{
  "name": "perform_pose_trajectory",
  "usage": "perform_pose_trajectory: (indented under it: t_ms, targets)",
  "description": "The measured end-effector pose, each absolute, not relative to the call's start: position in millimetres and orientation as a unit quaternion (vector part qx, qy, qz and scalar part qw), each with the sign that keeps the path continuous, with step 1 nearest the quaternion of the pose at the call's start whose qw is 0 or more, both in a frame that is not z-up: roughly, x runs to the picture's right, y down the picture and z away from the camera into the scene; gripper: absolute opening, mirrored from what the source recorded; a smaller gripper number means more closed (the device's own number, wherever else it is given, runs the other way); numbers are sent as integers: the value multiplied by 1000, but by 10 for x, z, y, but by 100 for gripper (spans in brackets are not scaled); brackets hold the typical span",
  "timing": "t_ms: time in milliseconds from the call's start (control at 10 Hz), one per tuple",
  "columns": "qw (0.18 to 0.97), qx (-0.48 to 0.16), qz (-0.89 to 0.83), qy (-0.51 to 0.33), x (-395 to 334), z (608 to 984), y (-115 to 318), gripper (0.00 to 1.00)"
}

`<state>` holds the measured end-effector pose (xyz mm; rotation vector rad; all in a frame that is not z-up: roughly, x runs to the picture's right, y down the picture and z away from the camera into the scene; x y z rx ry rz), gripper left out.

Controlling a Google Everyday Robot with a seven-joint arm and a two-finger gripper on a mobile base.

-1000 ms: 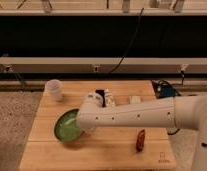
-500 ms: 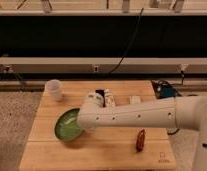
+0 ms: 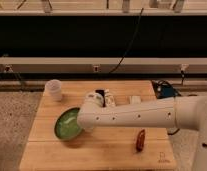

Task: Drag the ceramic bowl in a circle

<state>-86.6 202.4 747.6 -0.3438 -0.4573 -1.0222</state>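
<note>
The ceramic bowl (image 3: 66, 125) is round, shallow and glossy green, and sits on the left part of the wooden table (image 3: 102, 152). My white arm reaches in from the right across the table. My gripper (image 3: 83, 122) is at the arm's end, over the bowl's right rim, and it hides that side of the bowl. The bowl's left and front parts show.
A small white cup (image 3: 54, 90) stands at the back left corner. Small black and white items (image 3: 103, 97) and a white block (image 3: 134, 100) lie behind the arm. A red-brown object (image 3: 140, 139) lies at the front right. Cables and a blue object (image 3: 164, 90) are off the right edge.
</note>
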Motion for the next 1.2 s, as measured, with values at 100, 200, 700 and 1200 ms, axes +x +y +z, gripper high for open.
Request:
perform_pose_trajectory:
  t_ms: [100,200,700,1200]
  targets:
    - [834,-160,-483,-216,-866,7479,2017,0]
    - [834,-159,-483,-216,-866,7483,2010,0]
    - [835,-153,-482,-218,-821,7495,2004,0]
    - [837,-148,-479,-220,-811,7452,2016,0]
